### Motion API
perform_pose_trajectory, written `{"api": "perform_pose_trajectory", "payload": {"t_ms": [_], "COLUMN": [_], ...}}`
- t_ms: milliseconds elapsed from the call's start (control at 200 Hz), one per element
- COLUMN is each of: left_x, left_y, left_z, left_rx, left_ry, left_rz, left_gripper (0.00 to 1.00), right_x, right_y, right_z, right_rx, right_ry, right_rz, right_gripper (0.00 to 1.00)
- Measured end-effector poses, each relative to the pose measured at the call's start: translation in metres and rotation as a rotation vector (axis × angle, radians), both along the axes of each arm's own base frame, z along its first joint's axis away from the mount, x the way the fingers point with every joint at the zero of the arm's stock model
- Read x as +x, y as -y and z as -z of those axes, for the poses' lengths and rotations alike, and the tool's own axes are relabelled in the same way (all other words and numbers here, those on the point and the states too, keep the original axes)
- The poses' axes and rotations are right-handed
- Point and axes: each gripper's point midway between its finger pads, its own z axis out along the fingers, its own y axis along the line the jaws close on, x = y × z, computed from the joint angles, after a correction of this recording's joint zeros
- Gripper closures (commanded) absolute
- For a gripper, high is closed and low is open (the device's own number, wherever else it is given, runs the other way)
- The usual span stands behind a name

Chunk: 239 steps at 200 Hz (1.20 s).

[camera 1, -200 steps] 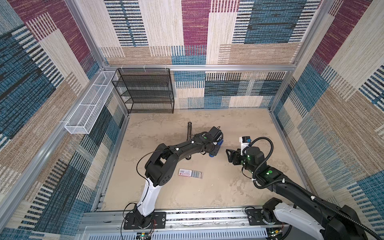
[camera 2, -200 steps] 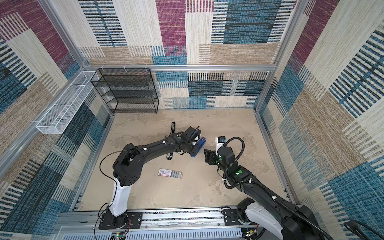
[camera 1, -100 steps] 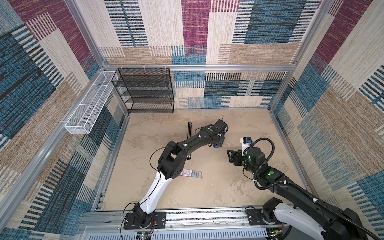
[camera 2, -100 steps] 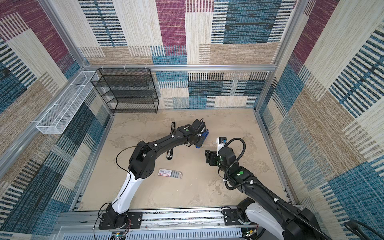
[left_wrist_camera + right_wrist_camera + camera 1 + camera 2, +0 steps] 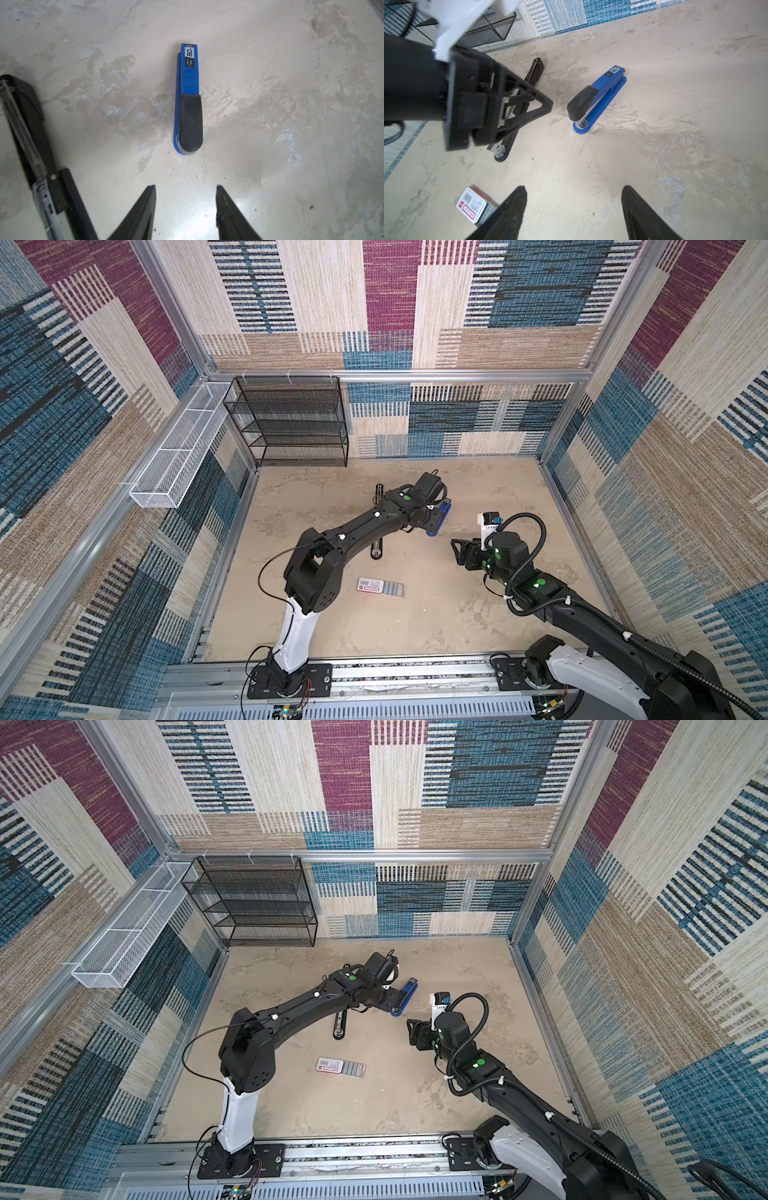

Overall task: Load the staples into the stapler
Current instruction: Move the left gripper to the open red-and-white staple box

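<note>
Staples: the staples (image 5: 381,587) lay flat on the tabletop (image 5: 419,630), well apart from both claws and back toward the arm bases. Their long axis ran across both top views, card end toward the left arm.
Staples print: I read a barcode on white card with a red strip; the text was too small.
Blue stapler: the blue stapler (image 5: 188,99) lay just ahead of the left claw (image 5: 186,188), black-capped head toward it and labelled tail pointing away.
Label: I read "50".
Black stapler: the black stapler (image 5: 376,549) lay folded open beside the left claw.
Left claw: spread, empty.
Right claw: the right claw (image 5: 573,188) was spread, empty, with ribbed black fingers.
Surface: mottled beige.
</note>
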Motion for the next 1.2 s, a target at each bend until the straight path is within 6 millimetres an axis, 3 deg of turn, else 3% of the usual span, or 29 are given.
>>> {"api": "perform_pose_trajectory", "payload": {"t_ms": [210, 386, 531, 756, 901, 1197], "left_x": [-0.045, -0.08, -0.106, -0.136, -0.147, -0.157], "left_y": [-0.046, -0.079, -0.091, -0.094, -0.089, -0.08], "left_z": [-0.004, 0.012, 0.028, 0.048, 0.064, 0.094], "left_rx": [-0.018, -0.012, -0.044, -0.081, -0.078, -0.011], "left_ry": [-0.012, -0.066, -0.157, -0.28, -0.35, -0.437], "left_rz": [-0.035, -0.067, -0.098, -0.111, -0.116, -0.127], "left_gripper": [0.52, 0.6, 0.63, 0.76, 0.76, 0.76], "right_x": [-0.006, -0.017, -0.031, -0.046, -0.053, -0.056], "right_y": [-0.029, -0.057, -0.078, -0.092, -0.089, -0.086], "right_z": [0.006, 0.007, 0.013, 0.019, 0.033, 0.036], "right_rx": [0.041, 0.097, 0.113, 0.123, 0.111, 0.11], "right_ry": [-0.047, -0.063, -0.098, -0.106, -0.137, -0.14], "right_rz": [-0.153, -0.3, -0.409, -0.494, -0.498, -0.489], "right_gripper": [0.39, 0.43, 0.45, 0.46, 0.46, 0.46]}}
